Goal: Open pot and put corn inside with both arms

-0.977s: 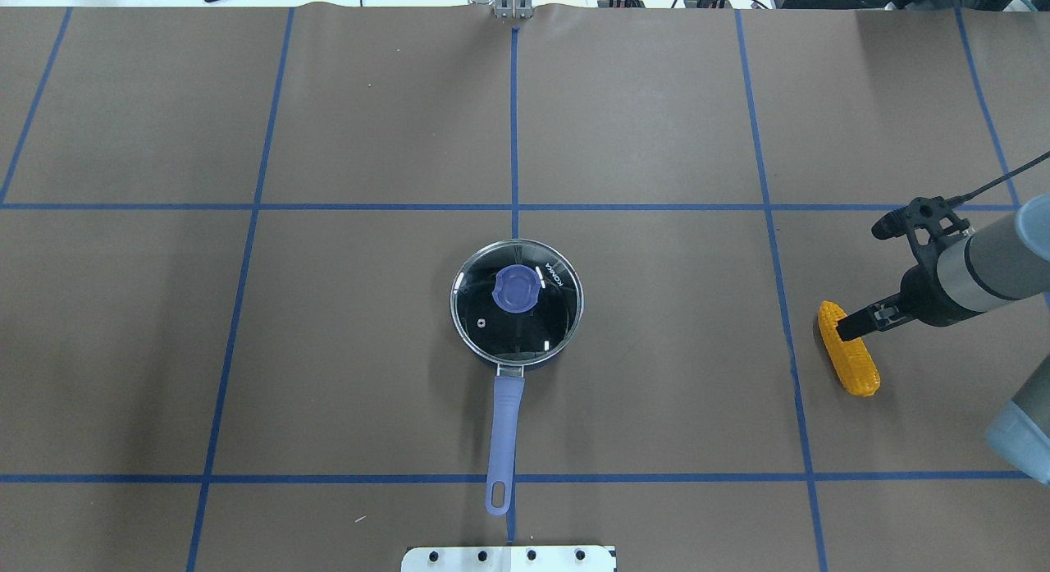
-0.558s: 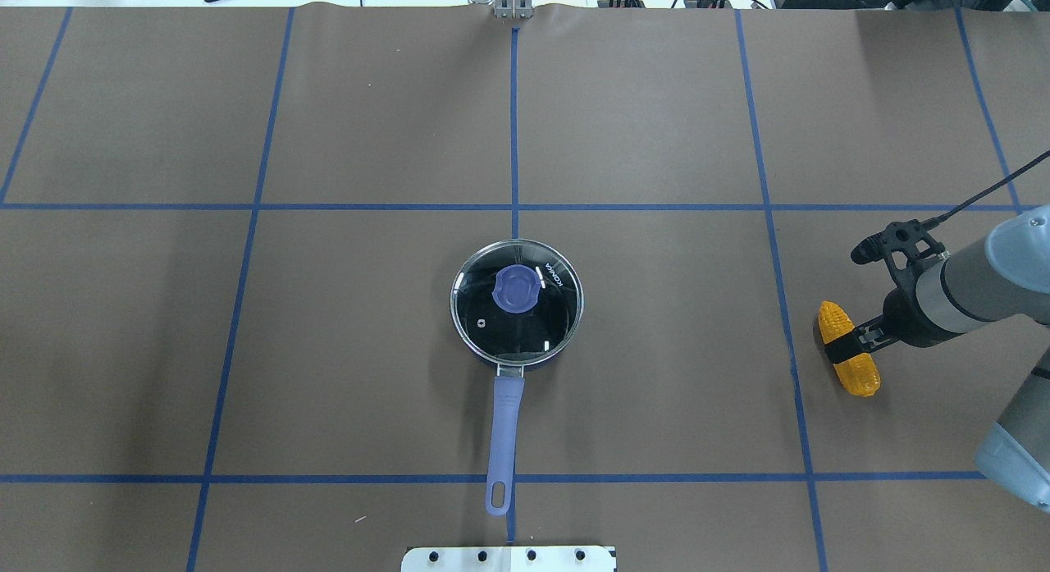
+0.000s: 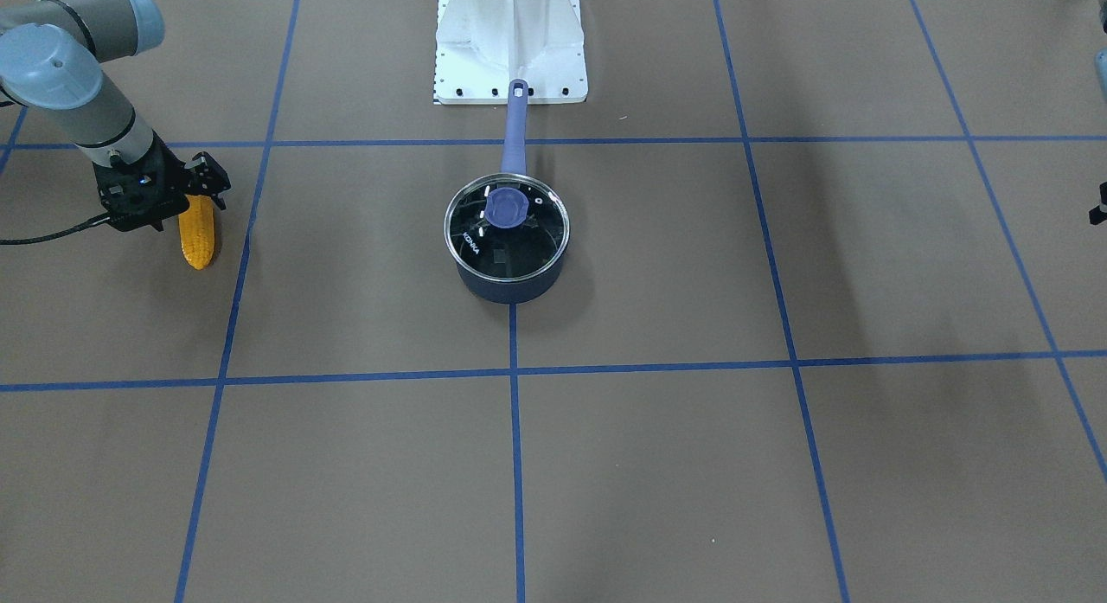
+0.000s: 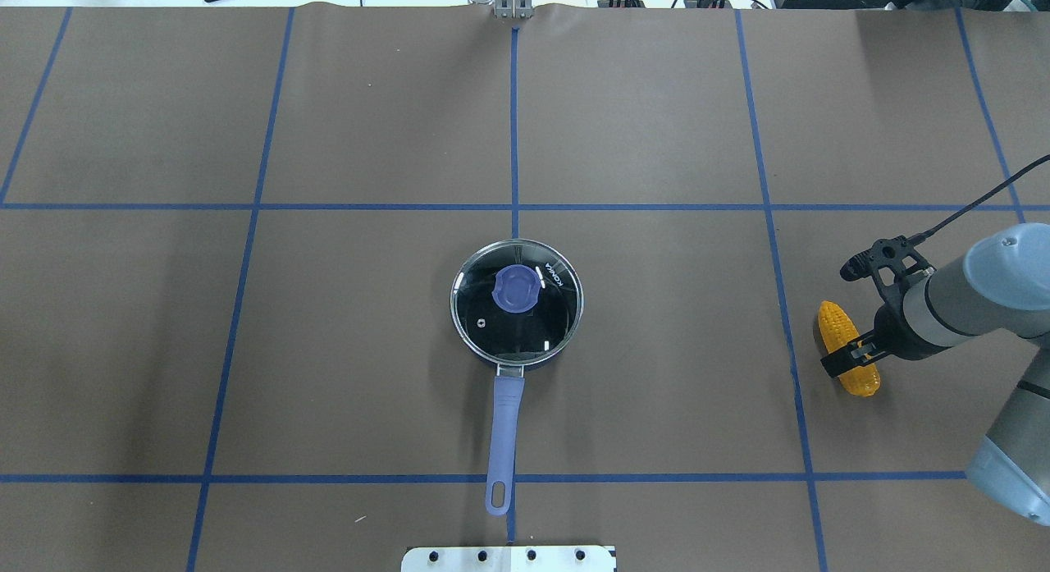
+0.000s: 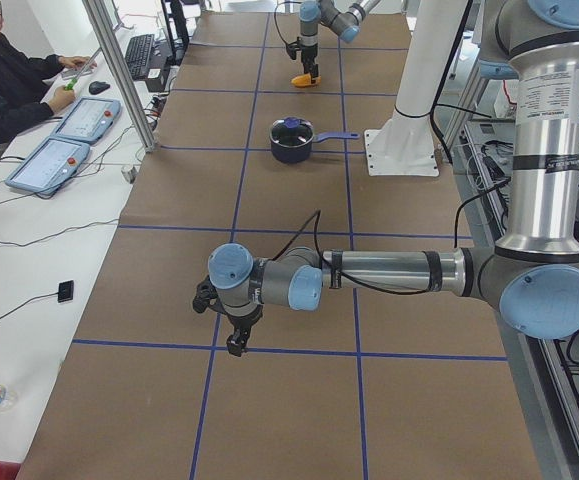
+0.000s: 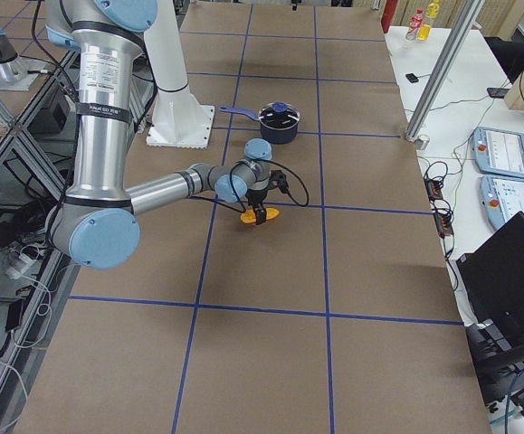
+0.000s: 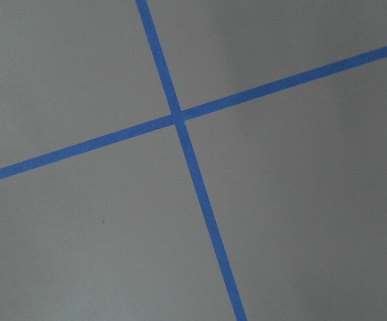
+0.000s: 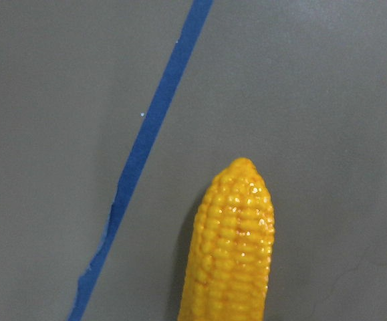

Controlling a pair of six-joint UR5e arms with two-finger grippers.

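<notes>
Corn (image 4: 835, 324) lies flat, its middle straddled by the right gripper (image 4: 843, 357).

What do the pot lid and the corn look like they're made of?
The lid: likely clear glass, glossy, since the dark interior shows through with glints; its rim looks like polished metal, the knob matte blue plastic. The corn: probably moulded plastic, its uniform orange-yellow kernels shiny.

The right gripper (image 4: 846, 357) covers the middle of the corn (image 4: 833, 320); I can't tell whether its fingers press it. The corn runs off the right wrist view at six o'clock. The left gripper (image 5: 235, 343) is open and empty.
</notes>
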